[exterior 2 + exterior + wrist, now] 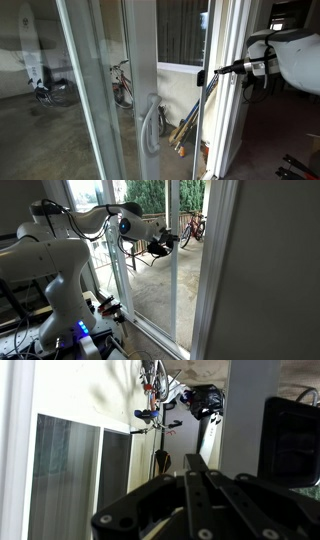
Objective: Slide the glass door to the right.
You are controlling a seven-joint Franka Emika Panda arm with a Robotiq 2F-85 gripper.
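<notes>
Identify the glass door [170,305] as the tall clear panel in a narrow white frame, slim white edge stile [172,280] upright just ahead of the arm [95,218] in an exterior view. Note the pincer [160,248] closed, fingers [193,468] together, holding nothing, tip just beside that stile; cannot tell whether touching.

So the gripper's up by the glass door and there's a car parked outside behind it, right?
No car: that's a bicycle outside behind the glass, seen in both exterior views. The gripper by the glass door is right.
</notes>
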